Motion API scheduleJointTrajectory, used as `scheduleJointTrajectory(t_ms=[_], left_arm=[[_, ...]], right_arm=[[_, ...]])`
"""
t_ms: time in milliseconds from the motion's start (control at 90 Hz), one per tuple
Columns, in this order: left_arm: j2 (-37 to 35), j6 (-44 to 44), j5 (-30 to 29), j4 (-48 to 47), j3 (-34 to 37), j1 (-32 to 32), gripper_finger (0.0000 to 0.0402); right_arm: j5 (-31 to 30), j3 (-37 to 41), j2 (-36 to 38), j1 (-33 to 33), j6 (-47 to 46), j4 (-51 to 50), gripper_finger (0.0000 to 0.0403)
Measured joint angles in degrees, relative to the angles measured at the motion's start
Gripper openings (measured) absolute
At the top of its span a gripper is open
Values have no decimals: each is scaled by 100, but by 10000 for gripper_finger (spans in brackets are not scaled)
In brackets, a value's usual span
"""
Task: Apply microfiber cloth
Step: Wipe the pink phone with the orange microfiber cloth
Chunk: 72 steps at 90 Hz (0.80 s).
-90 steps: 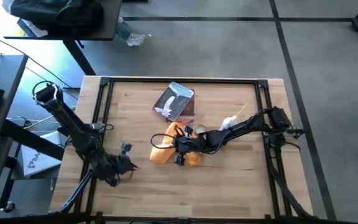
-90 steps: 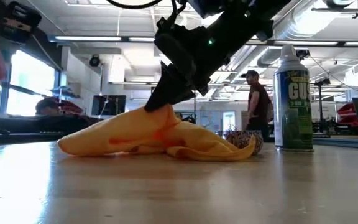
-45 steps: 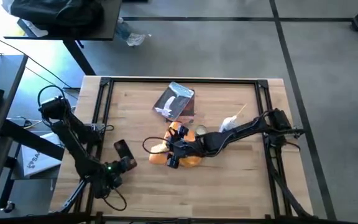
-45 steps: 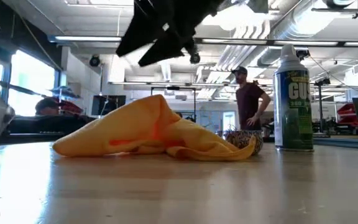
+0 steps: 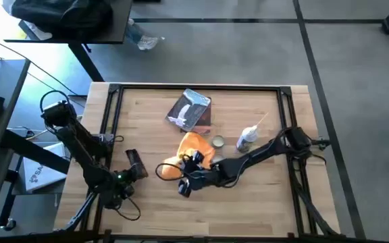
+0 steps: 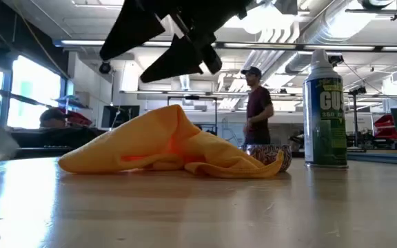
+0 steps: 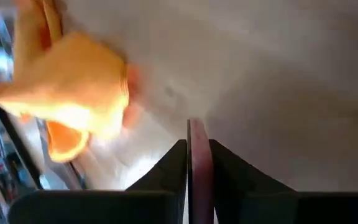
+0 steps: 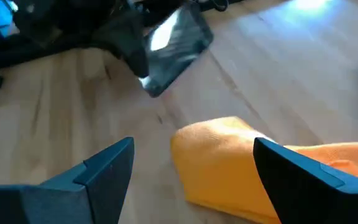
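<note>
Two claws are out over the bench (image 5: pixel 262 196), and neither has the microfiber cloth (image 5: pixel 193 150) in its grip. The right claw (image 5: pixel 185 186) hangs with its fingers spread wide and nothing between them; in its own wrist view the cloth's rounded orange-yellow edge (image 8: pixel 229 158) lies just ahead of the gap, apart from both fingers. From table height that claw (image 6: pixel 158 43) floats clear above the crumpled heap (image 6: pixel 164 145), which rests on the wood in a loose peak. The left claw (image 5: pixel 140 170) sits off to the far side of the right one, pinched tight on a thin dark flat slab (image 5: pixel 135 160), most likely a phone or small screen, seen edge-on between its fingers in the left wrist view (image 7: pixel 197 168) with the cloth (image 7: pixel 73 87) farther out beyond it. Behind the cloth, away from the right claw, lie a grey-blue packet (image 5: pixel 190 110), a small round tin (image 5: pixel 217 141) and a spray can (image 5: pixel 247 138); a person (image 6: pixel 255 107) stands in the room well beyond the bench. As I judge it, little of the job is done: the slab is held up ready, but the cloth is not picked up and touches nothing that wants wiping. What remains is to close on the cloth, bring it to the slab and rub.
</note>
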<state>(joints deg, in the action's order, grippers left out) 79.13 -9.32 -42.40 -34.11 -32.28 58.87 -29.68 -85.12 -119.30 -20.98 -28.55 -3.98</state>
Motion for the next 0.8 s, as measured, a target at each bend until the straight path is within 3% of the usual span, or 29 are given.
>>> scheduleJointTrajectory(t_ms=[133, 356, 522, 689, 800], left_arm=[[-13, 50, -325, 26, -10, -222, 37], [-13, -27, -29, 43, -10, -643, 44], [-11, -182, 464, -59, -8, -1042, 93], [-11, -204, 531, -67, -8, -1398, 146], [-9, -328, 992, -132, -15, -1632, 164]], right_arm=[[-1, 0, 1, -39, -76, 17, 299], [3, 2, 140, -126, 161, -151, 299], [23, 2, 321, -127, 499, -293, 299], [37, 2, 560, -81, 870, -615, 299], [34, 2, 834, -67, 1145, -926, 299]])
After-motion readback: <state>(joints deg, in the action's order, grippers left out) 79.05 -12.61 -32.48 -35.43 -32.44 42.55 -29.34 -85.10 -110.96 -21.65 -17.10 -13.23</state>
